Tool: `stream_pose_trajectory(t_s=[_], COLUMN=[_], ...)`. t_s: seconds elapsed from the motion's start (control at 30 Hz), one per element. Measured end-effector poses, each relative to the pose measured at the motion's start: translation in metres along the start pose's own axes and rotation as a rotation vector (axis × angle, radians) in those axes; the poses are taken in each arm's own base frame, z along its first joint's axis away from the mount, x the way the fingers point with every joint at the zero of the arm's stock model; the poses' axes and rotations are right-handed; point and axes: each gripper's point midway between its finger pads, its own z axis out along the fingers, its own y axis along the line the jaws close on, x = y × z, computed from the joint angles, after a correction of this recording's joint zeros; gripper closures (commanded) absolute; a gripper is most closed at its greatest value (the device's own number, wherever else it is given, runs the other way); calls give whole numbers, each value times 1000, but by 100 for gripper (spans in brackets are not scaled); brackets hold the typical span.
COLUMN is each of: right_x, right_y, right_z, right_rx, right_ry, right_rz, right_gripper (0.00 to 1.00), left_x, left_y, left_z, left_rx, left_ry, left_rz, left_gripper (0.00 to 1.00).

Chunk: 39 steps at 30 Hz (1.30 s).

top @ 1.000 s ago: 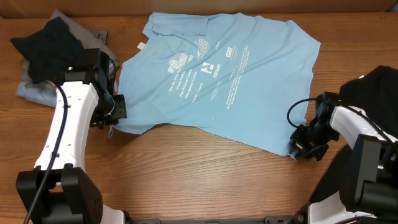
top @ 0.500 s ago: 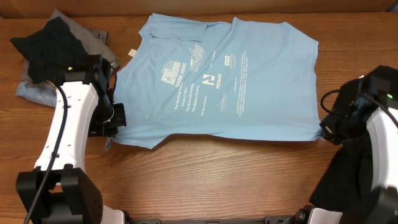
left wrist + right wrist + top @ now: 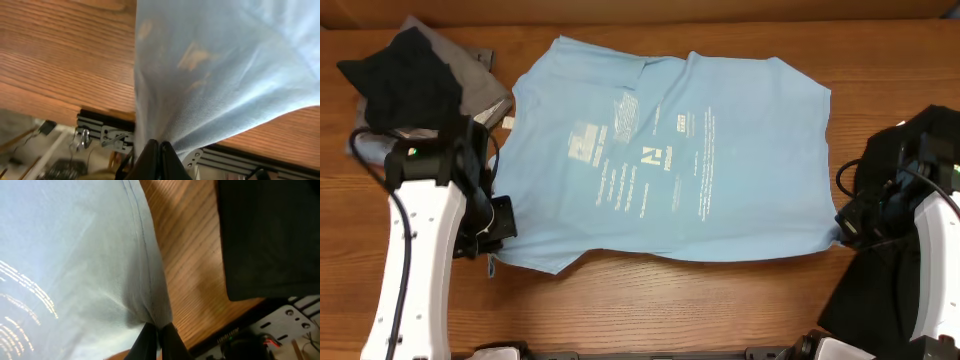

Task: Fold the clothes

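blue tee [image 3: 690, 160]: spread out, near edge held up, print up, mid-table toward 12 o'clock.
L gripper [image 3: 159, 152]: fingers pressed together, pinching the blue tee's hem corner at its 8 o'clock; cloth fans out from the pinch.
R gripper [image 3: 157, 337]: pinched tight on the hem corner at 4 o'clock.
black tee [image 3: 920, 150]: bunched at 3 o'clock, table edge.
pile [image 3: 415, 80]: dark cloth over grey, 10 o'clock, apart from the blue tee.
table [image 3: 720, 310]: wood.

T-shirt's near edge lifted off table [image 3: 670, 305]

Left hand [image 3: 159, 149] and right hand [image 3: 158, 331] pinched closed, set wide apart.
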Motion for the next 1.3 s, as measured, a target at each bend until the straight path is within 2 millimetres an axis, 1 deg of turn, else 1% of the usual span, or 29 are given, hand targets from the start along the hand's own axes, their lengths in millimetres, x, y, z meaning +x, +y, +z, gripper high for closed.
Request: stream_pose_trajectory(t_s=[0.1, 0.17, 0.23, 0.27, 0.33, 0.37, 0.47, 0.63, 0.7, 0.87, 1.0, 1.03, 1.07, 1.13, 1.17, 1.2, 1.3], right_x=[0, -6, -17, -19, -31, -34, -41, -53, -58, -76, -93, -98, -104, -115, -122, -126, -127], right_y=[1, 5, 16, 18, 31, 35, 44, 56, 60, 69, 79, 82, 85, 92, 97, 99, 99], right_z=[-3, -4, -6, -7, -10, -11, -14, -18, -15, 2, 14, 15, 15, 12, 8, 6, 5], right_rx=[-10, -31, -80, -93, -150, -170, -214, -268, -279, -280, -294, -303, -316, -343, -360, -370, -366], right_ry=[-16, -46, -90, -99, -143, -154, -182, -220, -222, -206, -218, -230, -248, -291, -320, -339, -350], right_rz=[-1, -6, -15, -18, -29, -33, -35, -18, -7, 17, 20, 18, 16, 3, -6, -17, -53], right_gripper=[96, 96, 96, 96, 96, 96, 96, 96, 96, 96, 96, 90, 72, 25, 14, 12, 11], left_x=[2, -4, -21, -28, -49, -57, -74, -98, -110, -138, -157, -164, -170, -183, -187, -188, -185], left_y=[3, 3, 0, -2, -8, -10, -19, -36, -45, -71, -83, -86, -88, -92, -93, -94, -91], left_z=[-9, -13, -16, -17, -22, -24, -26, -22, -21, -13, -2, 1, 3, 6, 8, 10, 16], left_rx=[7, 11, 22, 28, 55, 67, 102, 134, 152, 179, 176, 176, 177, 175, 177, 174, 160], left_ry=[-62, -112, -185, -212, -298, -326, -373, -413, -437, -482, -501, -512, -523, -549, -554, -554, -525], left_rz=[-9, -15, -20, -22, -24, -22, -11, 28, 44, 119, 145, 149, 150, 156, 154, 155, 160], left_gripper=[96, 96, 96, 96, 96, 96, 96, 96, 96, 96, 96, 93, 82, 51, 39, 0, 0])
